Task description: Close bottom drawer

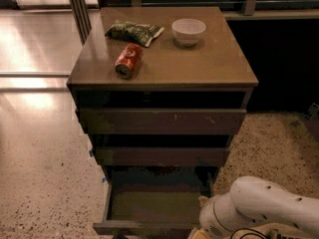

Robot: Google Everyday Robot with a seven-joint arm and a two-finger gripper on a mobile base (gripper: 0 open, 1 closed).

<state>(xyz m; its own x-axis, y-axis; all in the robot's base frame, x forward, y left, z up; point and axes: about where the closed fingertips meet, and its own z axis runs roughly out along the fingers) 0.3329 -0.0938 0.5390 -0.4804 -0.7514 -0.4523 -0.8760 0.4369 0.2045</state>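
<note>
The bottom drawer (157,205) of the brown cabinet stands pulled out toward me, with its olive-brown inner floor showing and its dark front (144,228) at the lower edge of the view. My white arm (259,208) reaches in from the lower right and lies beside the drawer's front right corner. The gripper is cut off by the frame edge and shows only in part.
The middle drawer (162,156) and the top drawer (162,121) sit above it, each slightly out. On the cabinet top (209,68) lie a red can (128,60) on its side, a green snack bag (133,32) and a white bowl (188,31). Speckled floor surrounds the cabinet.
</note>
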